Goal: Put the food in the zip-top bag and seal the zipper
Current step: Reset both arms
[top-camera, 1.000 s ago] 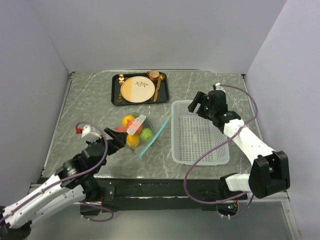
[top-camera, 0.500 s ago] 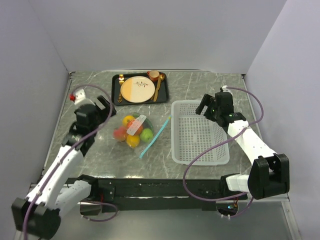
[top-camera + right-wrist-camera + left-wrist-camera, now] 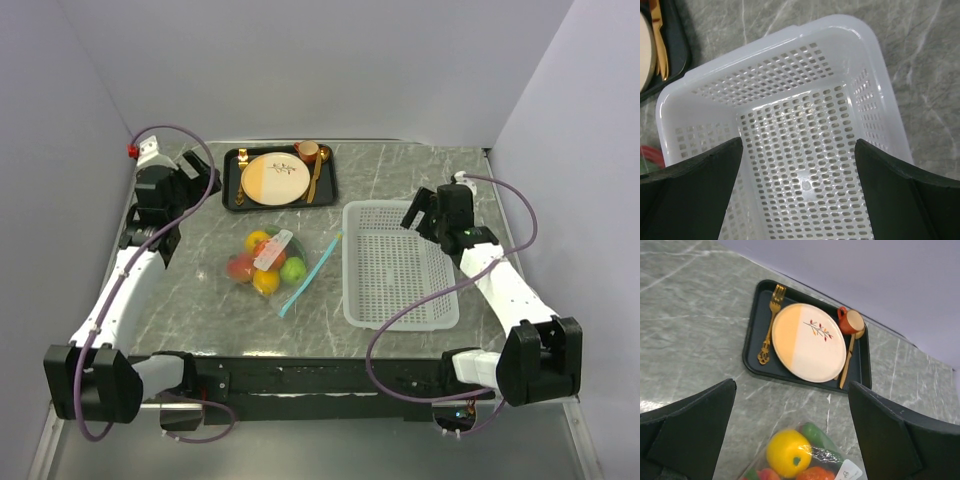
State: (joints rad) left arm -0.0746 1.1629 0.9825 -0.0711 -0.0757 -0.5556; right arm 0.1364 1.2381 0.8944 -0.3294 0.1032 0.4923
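Note:
The zip-top bag (image 3: 270, 262) lies flat in the middle of the table with the food inside: a yellow lemon (image 3: 788, 452), a green chili (image 3: 816, 435), a green lime (image 3: 293, 268) and red and orange pieces. Its light blue zipper (image 3: 312, 270) runs along the bag's right edge. A white label (image 3: 849, 473) is on the bag. My left gripper (image 3: 205, 186) is open and empty, raised at the far left, apart from the bag; it also shows in the left wrist view (image 3: 792, 387). My right gripper (image 3: 413, 213) is open and empty over the basket; it also shows in the right wrist view (image 3: 799, 145).
A white mesh basket (image 3: 372, 215) stands right of the bag, its floor bare (image 3: 805, 185). A black tray (image 3: 232, 180) at the back holds a cream-and-tan plate (image 3: 809, 341), a gold fork (image 3: 771, 322), a gold spoon and a red cup (image 3: 850, 322). Walls close in left, right and back.
My left arm has pulled away from the bag, swinging from the front left up to the far left by the tray. My right gripper has drifted slightly right over the basket.

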